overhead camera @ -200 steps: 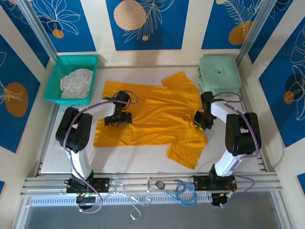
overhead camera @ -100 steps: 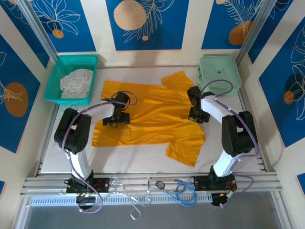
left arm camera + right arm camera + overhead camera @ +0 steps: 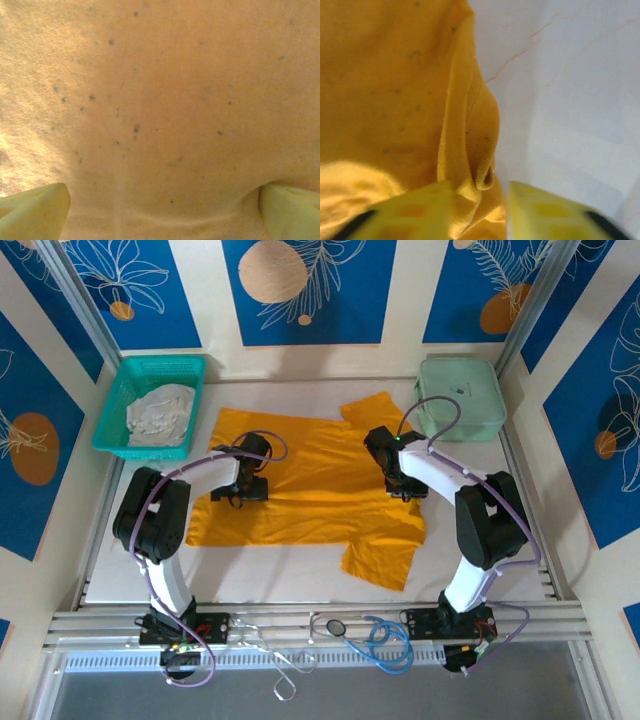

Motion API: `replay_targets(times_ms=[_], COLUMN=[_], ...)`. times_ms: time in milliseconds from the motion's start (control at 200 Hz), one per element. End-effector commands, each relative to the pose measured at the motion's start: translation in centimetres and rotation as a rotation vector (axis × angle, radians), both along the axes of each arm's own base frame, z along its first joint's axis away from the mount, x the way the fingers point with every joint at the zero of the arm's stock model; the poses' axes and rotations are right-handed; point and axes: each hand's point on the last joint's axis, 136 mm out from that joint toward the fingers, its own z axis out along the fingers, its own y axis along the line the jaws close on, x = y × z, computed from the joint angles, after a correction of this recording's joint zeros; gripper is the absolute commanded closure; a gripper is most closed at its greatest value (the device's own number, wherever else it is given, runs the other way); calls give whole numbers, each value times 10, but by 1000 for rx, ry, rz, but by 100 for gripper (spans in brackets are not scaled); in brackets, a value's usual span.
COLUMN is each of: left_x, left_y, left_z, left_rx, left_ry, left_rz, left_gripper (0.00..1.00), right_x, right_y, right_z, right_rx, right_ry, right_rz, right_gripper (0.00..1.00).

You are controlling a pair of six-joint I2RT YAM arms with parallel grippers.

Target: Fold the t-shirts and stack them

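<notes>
Across the white table (image 3: 300, 580) the mustard-orange t-shirt (image 3: 320, 480) lay spread flat, filling most of the middle, one sleeve reaching toward the far right corner and the other toward the near edge. At the far right corner stood the mint-green case (image 3: 460, 400), close by the far sleeve. At the far left corner sat the teal mesh basket (image 3: 150, 362), and inside it lay the pale whitish-grey garment (image 3: 160, 412), crumpled and well apart from the orange shirt.

From above, the left gripper (image 3: 243, 490) was down on the shirt's left part and the right gripper (image 3: 405, 485) raised above its right part, near the sleeves, but that view was too coarse to tell how either pair of jaws stood.

The wrist cameras gave that detail. The left one looked straight onto smooth orange cloth, with the two yellow-green fingertips (image 3: 32, 212) spread wide at the bottom corners and nothing between them except flat shirt. The right one showed the shirt's edge against bare table, where a ribbed fold (image 3: 475, 130) of cloth stood bunched up beneath the yellow fingers (image 3: 545, 212). Those jaws were partly apart above the fold, not pinching it.
</notes>
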Motion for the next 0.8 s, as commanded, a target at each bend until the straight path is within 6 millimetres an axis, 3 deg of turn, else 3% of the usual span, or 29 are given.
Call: replay_targets(times_ms=[0, 40, 135, 260, 325, 610, 796], left_x=[-20, -20, -20, -19, -19, -24, -28], left_y=[20, 19, 17, 10, 3, 15, 15], left_z=[0, 4, 14, 26, 30, 13, 3], left_rx=[79, 74, 62, 35, 17, 106, 105], left_ry=[84, 79, 64, 46, 39, 87, 104], left_rz=[-16, -26, -44, -63, -78, -66, -64], left_gripper=[0, 1, 1, 1, 1, 1, 1], right_x=[7, 9, 15, 35, 52, 133, 149], right_y=[11, 8, -2, -7, -7, -16, -26], right_z=[13, 20, 35, 44, 43, -5, -34], right_rx=[98, 111, 162, 274, 325, 361, 330], right_ry=[-31, -46, -95, -150, -160, -75, 0], right_rz=[-6, -14, -43, -61, -63, -87, -115], right_gripper=[40, 36, 38, 55, 58, 59, 60])
